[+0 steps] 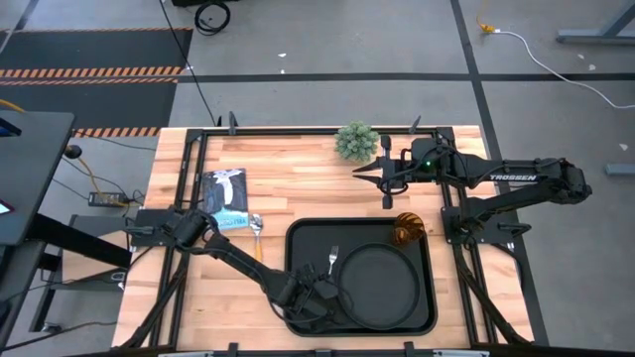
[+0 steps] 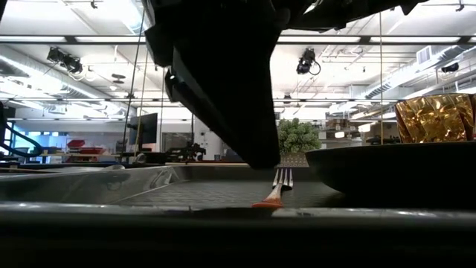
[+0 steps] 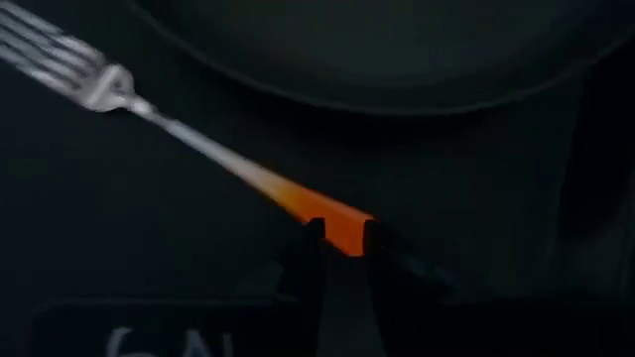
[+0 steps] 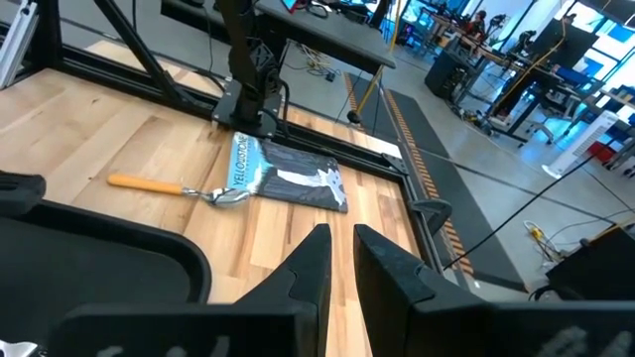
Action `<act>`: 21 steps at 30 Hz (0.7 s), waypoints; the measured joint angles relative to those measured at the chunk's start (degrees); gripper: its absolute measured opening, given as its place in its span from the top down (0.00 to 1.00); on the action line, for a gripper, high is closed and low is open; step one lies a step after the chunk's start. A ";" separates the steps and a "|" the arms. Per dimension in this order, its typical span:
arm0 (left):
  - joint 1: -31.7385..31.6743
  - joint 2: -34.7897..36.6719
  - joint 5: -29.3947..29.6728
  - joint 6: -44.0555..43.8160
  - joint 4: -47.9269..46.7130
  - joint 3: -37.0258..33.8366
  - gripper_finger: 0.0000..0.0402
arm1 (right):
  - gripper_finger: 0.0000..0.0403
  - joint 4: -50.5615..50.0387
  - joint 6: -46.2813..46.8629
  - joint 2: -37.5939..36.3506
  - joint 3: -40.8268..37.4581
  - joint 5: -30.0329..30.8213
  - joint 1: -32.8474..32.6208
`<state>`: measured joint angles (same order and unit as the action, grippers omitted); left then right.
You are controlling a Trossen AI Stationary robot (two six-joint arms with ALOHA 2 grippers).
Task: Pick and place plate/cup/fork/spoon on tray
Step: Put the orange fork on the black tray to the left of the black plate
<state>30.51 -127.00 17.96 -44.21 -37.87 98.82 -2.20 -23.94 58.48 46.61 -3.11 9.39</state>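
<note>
Tray (image 1: 298,238) right part filled by plate (image 1: 379,284); fork (image 1: 330,261) lies just left of plate. Left gripper (image 1: 319,295) low over tray's left strip. Cup (image 1: 408,230) stands at tray's far right corner. Bare wood near spoon (image 1: 257,236), between tray and packet (image 1: 225,198).

You get the high view straight down over the whole counter (image 1: 298,178) and both arms. Low view sits at counter height by the tray (image 2: 89,186), facing the room; it shares the fork (image 2: 277,190) with the left wrist view, pressed close over it. Right wrist view looks across the counter at the spoon (image 4: 179,186).
</note>
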 joint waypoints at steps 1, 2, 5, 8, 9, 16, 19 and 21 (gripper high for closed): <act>0.04 0.00 -0.03 0.34 0.84 -0.34 0.80 | 0.87 0.00 0.16 0.00 -0.01 0.00 -0.02; 0.12 -0.02 -0.09 0.73 1.50 -0.64 0.80 | 0.87 -0.02 0.19 0.01 -0.01 -0.01 0.00; 0.28 -0.07 -0.20 1.87 4.05 -0.92 0.80 | 0.87 -0.02 0.21 0.00 0.00 0.00 -0.13; 0.28 -0.50 -0.22 2.04 3.55 -1.01 0.80 | 0.87 -0.02 0.20 0.02 0.00 -0.02 -0.49; 0.28 -0.54 -0.25 2.04 3.28 -1.05 0.80 | 0.87 -0.01 0.19 0.02 -0.01 -0.02 -0.65; 0.65 -0.92 -0.96 2.93 1.83 -1.00 0.80 | 0.87 0.02 0.19 0.02 0.00 -0.02 -1.11; 0.80 -1.91 -3.30 6.11 1.01 -1.01 0.80 | 0.87 0.01 0.19 0.02 -0.01 -0.02 -1.11; 0.89 -2.31 -3.14 7.58 1.36 -1.00 0.80 | 0.87 -0.01 0.21 0.02 0.00 -0.02 -1.11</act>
<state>31.40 -129.31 14.81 -36.64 -36.51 97.83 -2.20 -23.73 58.50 46.61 -3.14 8.27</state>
